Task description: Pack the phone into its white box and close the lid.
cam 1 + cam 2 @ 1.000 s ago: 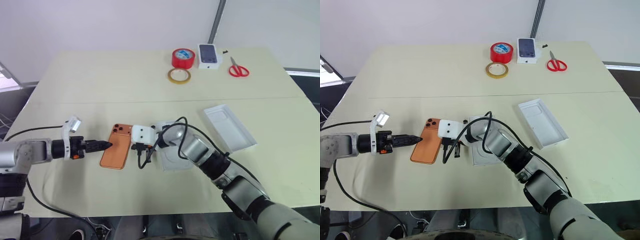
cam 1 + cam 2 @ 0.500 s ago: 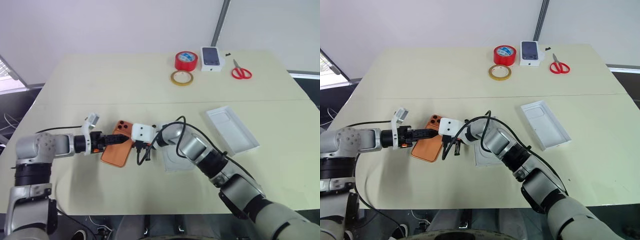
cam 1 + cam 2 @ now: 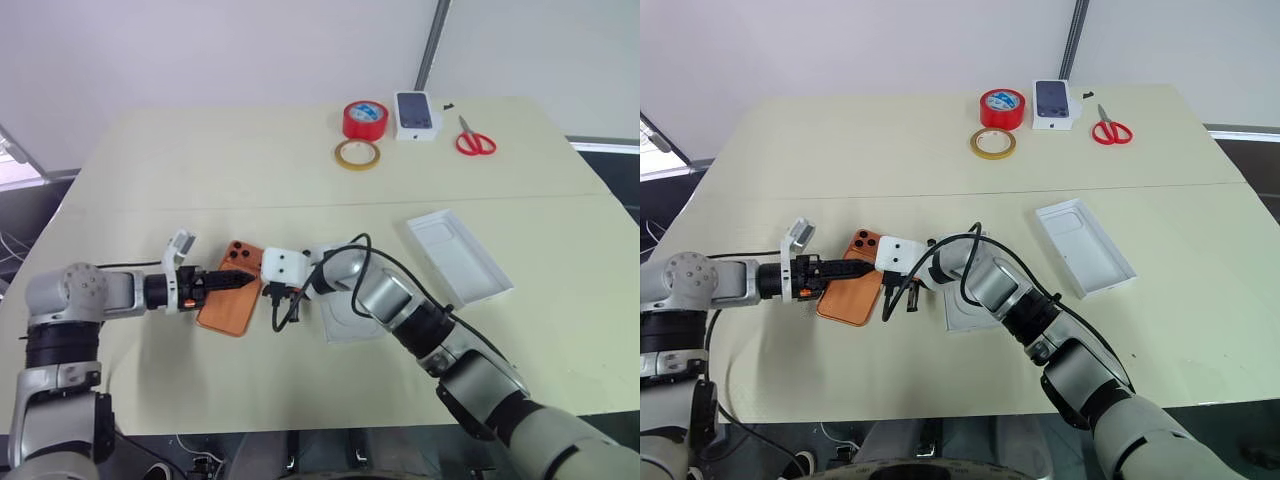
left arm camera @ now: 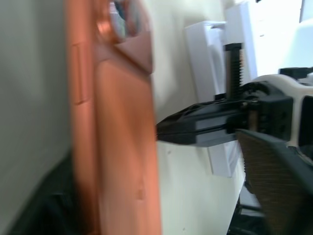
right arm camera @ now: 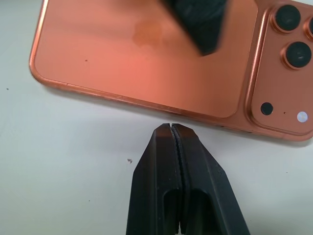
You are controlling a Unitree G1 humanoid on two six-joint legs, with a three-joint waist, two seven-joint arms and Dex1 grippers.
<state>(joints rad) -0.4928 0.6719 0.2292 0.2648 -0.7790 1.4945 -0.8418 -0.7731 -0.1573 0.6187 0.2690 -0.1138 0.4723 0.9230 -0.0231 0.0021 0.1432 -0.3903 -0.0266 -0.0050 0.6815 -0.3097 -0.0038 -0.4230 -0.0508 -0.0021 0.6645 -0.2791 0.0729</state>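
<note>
Bench (image 3: pixel 200 160): pale cream surface spanning most of the head views, with a seam running across its middle.
Lid (image 3: pixel 460 255): white shallow cover lying rim-up at centre right of the left eye view, well apart from the phone; a recess shows on its inner face.
White box (image 3: pixel 352 318): shallow white tray at lower centre of the left eye view, largely covered by the right arm, which reaches across it toward the left of the frame.
Phone (image 3: pixel 233 291): copper-orange, flat on the bench with its back up, left of centre in the left eye view; its dark lens cluster sits at the end farther up the frame. It lies outside the white box, just to the left of it.
Left pincer (image 3: pixel 244 282): enters from the left of the frame and lies over the phone; its 2 black fingers stand parted, and the left wrist view shows the phone's edge between them. Whether they press on the phone cannot be told.
Right pincer (image 5: pixel 172 128): fingers pressed together with nothing between them, tips on the bare bench just beside the phone's long edge.
Red tape roll (image 3: pixel 365 118): upper centre of the frame.
Small carton (image 3: pixel 417 113): white, printed with a dark phone picture, just right of the red roll.
Scissors (image 3: pixel 475 137): red-handled, right of the carton.
Tan tape ring (image 3: pixel 358 153): thin, just below the red roll.
</note>
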